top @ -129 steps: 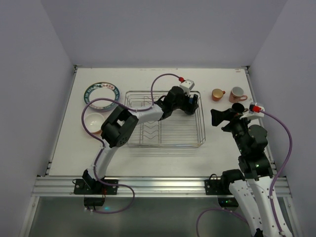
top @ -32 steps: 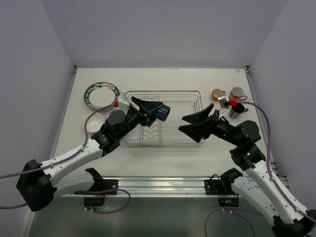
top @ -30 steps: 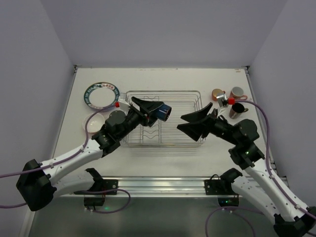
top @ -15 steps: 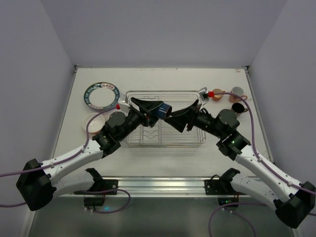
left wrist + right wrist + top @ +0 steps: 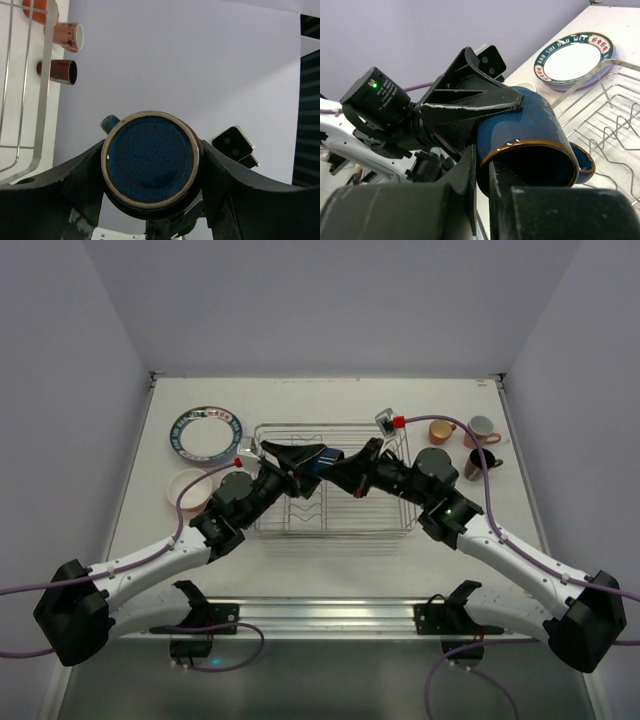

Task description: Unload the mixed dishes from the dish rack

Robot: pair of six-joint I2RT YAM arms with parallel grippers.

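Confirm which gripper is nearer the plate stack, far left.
Left. The left gripper, shut on the blue mug above the dish rack, is on the plate stack's side. The right gripper pinches the mug's rim from the opposite side, farther off.

Glazed ceramic on the blue mug [image 5: 530, 127]: glossy, mottled outside, finely speckled on the base, with a brown band at rim and foot. Matt black plastic on the left hand [image 5: 150, 165] and right hand [image 5: 482, 175], faintly grainy, scuffed pale along some edges. Bright, smooth metal wire for the dish rack [image 5: 400, 525]. Shiny glaze on the dark-rimmed white plate [image 5: 572, 57], the maroon mug [image 5: 57, 72] and the pink mug [image 5: 67, 35]. Flat, matt white on the surface [image 5: 450, 400]. Smooth white plastic shells on both arms, and a smooth purple cable [image 5: 560, 565].
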